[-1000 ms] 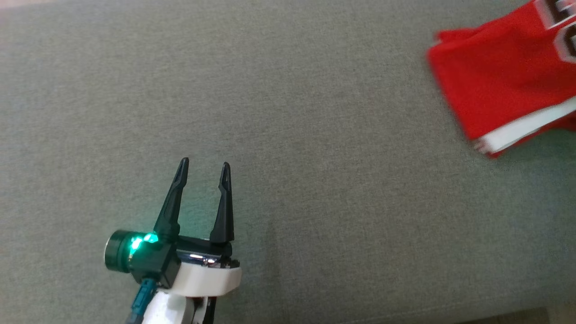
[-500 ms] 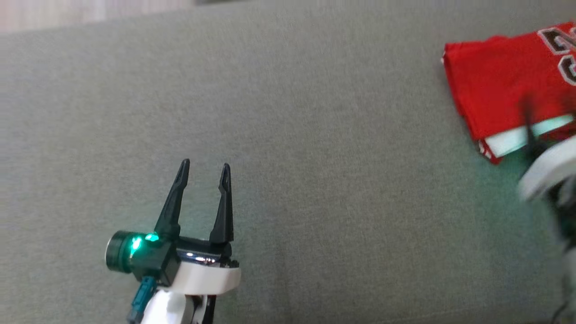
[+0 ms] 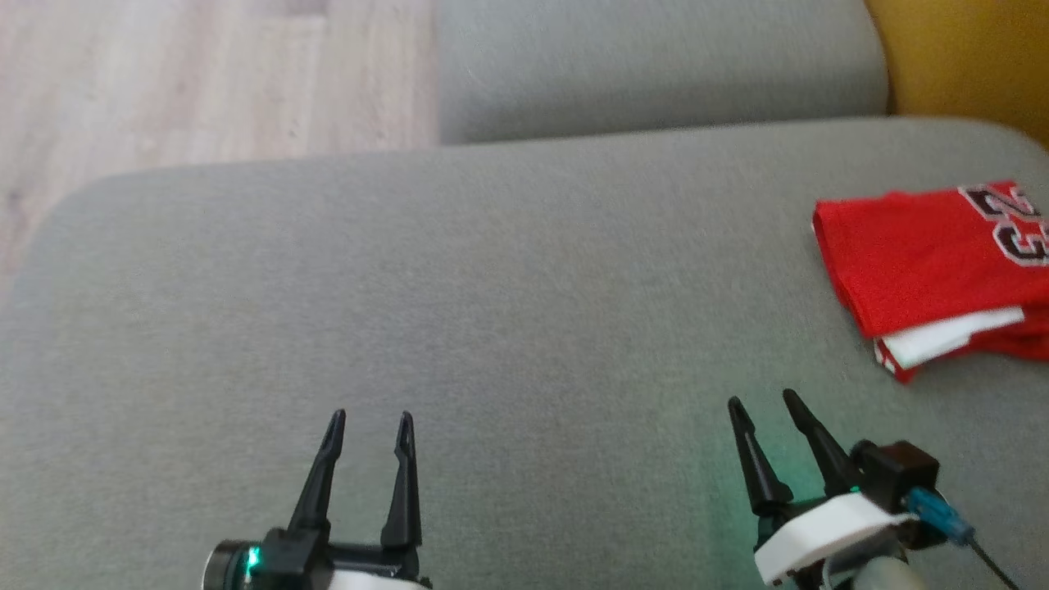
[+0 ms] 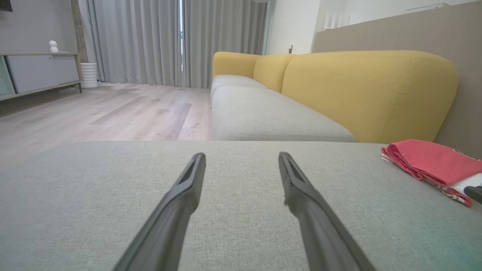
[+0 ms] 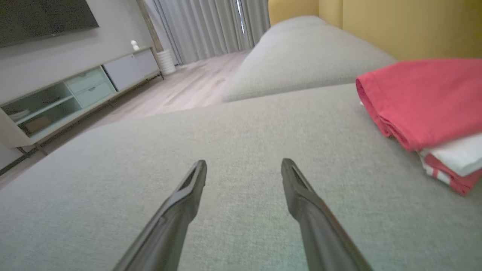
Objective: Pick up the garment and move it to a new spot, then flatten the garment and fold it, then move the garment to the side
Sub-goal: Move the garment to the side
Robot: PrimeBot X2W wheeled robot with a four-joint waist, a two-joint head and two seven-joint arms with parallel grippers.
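With the right hand (image 3: 760, 398) now drawn back, spread and empty like the left hand (image 3: 370, 415), the folded red garment (image 3: 910, 254) lies released at the right end of the grey sofa seat (image 3: 492, 311), so the task looks finished.

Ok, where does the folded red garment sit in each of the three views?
Head view: garment at the right edge, around mid-height, cut off by the frame.
Left wrist view: garment at the far right, just below mid-height.
Right wrist view: garment on the right side, around mid-height, large and close.
Shared landmark: the yellow sofa back behind the garment, at the upper right in all three.
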